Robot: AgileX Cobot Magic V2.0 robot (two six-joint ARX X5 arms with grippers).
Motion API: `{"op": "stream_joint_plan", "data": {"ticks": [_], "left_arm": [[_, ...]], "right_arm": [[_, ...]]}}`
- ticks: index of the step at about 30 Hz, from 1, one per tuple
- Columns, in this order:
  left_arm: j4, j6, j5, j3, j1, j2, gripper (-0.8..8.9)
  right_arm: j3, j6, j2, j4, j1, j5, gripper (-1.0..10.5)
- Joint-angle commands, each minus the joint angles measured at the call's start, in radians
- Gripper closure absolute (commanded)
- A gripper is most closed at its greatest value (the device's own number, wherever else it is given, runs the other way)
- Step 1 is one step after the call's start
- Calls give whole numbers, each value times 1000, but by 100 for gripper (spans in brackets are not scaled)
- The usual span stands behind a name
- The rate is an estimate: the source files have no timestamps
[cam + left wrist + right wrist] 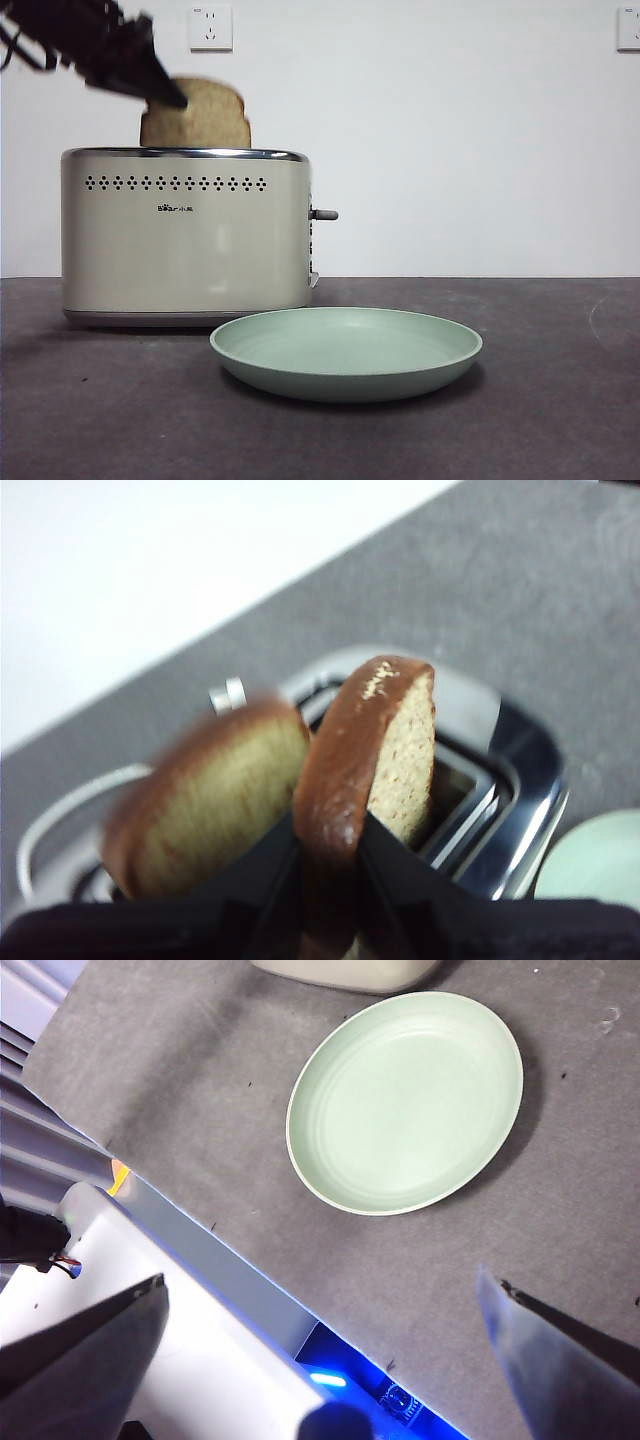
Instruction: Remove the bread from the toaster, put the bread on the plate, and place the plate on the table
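Note:
The cream toaster [185, 240] stands on the left of the table [540, 420]. The bread [205, 115] sticks up out of its top. My left gripper [170, 98] reaches in from the upper left and touches the slice's left top corner. In the left wrist view, the left gripper [330, 830] is shut on the bread's [400, 750] dark brown crust edge, above the toaster's chrome slot [510, 810]. The mint-green plate [345, 355] lies flat on the table in front of and right of the toaster. My right gripper [320, 1280] is open and empty, high above the table's edge.
A second, rounder slice [220, 800] stands blurred in the neighbouring slot beside the held one. The grey lever [325, 214] juts from the toaster's right side. Wall sockets [210, 27] sit on the white wall behind. The robot's white base [150, 1290] borders the table's edge.

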Motion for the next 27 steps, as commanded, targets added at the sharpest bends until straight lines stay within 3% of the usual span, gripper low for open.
{"op": "stream_joint_plan", "data": {"ticks": [1, 11, 17, 21, 27], "left_arm": [[-18, -5, 16, 54, -4, -28, 822], [-255, -7, 18, 222, -4, -147, 822], [-419, -90, 27, 231, -4, -299, 821], [-575, -132, 129, 231, -4, -396, 820], [-802, -190, 195, 231, -4, -507, 820]], "right_arm": [[2, -3, 0, 3, 2, 0, 320], [2, -2, 2, 15, 2, 53, 320], [2, 24, 26, 70, 2, 77, 321], [2, 53, 68, 117, 2, 103, 321], [2, 66, 162, 155, 2, 156, 322]]}}
